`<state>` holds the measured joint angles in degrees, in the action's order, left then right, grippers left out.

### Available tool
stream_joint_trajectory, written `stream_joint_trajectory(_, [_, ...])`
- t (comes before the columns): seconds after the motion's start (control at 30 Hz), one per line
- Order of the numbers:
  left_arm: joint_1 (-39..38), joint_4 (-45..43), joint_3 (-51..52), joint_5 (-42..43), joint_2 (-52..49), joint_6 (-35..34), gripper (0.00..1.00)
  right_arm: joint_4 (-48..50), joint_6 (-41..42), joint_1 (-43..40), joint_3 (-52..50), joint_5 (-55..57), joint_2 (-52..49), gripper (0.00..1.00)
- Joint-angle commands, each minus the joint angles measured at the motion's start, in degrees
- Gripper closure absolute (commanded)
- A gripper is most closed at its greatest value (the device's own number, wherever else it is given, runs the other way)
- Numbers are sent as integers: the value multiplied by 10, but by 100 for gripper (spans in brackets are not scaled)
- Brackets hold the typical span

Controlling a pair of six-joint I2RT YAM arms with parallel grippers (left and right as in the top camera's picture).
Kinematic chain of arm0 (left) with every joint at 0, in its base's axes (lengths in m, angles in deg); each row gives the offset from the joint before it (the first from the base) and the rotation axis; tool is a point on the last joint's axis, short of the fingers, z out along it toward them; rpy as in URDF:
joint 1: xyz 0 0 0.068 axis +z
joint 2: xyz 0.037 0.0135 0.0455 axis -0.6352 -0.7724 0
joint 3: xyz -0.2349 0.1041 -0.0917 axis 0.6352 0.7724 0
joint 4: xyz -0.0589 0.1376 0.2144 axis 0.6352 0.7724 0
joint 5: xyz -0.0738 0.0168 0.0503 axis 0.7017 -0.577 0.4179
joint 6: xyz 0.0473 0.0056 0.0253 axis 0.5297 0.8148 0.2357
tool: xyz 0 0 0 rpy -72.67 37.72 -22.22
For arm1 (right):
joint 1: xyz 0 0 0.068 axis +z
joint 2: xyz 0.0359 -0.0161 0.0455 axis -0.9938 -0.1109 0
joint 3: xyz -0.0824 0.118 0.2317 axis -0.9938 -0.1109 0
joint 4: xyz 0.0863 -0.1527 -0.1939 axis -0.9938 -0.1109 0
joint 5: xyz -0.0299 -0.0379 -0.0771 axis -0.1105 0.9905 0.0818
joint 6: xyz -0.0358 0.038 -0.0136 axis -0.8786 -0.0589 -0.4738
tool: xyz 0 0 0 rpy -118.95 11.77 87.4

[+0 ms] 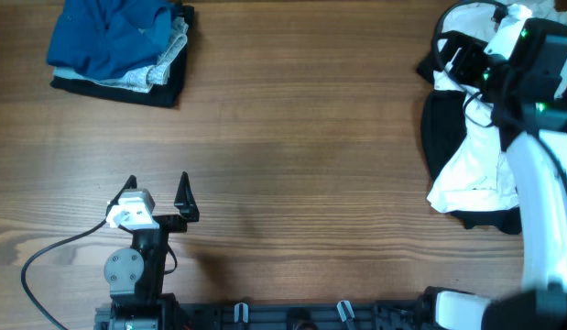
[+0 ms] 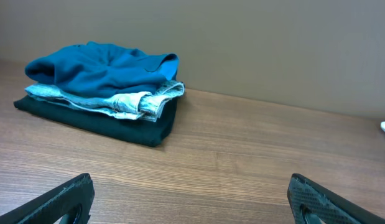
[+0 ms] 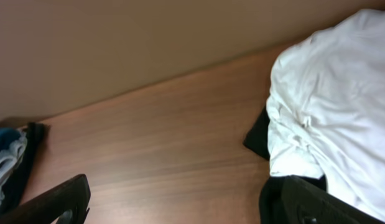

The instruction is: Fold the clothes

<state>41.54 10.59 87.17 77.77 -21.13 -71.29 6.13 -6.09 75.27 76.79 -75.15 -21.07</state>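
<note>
A folded stack of clothes (image 1: 123, 46) lies at the table's far left: a blue garment on top, light denim under it, a black one at the bottom. It also shows in the left wrist view (image 2: 105, 87). A loose heap of white cloth (image 1: 480, 165) over black cloth (image 1: 441, 137) lies at the right edge; the right wrist view shows the white cloth (image 3: 335, 106). My left gripper (image 1: 158, 191) is open and empty near the front edge (image 2: 192, 199). My right gripper (image 1: 448, 57) is open at the heap's far left edge (image 3: 180, 202), one finger over black cloth.
The bare wooden table (image 1: 301, 156) spans between the stack and the heap. A black cable (image 1: 54, 252) runs from the left arm's base at the front left. The right arm's white link (image 1: 544, 211) stretches over the heap.
</note>
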Motion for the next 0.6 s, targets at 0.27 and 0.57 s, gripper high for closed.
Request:
stream_joint_trajectory(0.27, [4, 4, 2, -7, 5, -12, 0, 215, 24, 123, -386, 140, 469, 0])
stream_joint_trajectory(0.57, [4, 4, 2, -7, 5, -12, 0, 349, 32, 127, -657, 140, 703, 0])
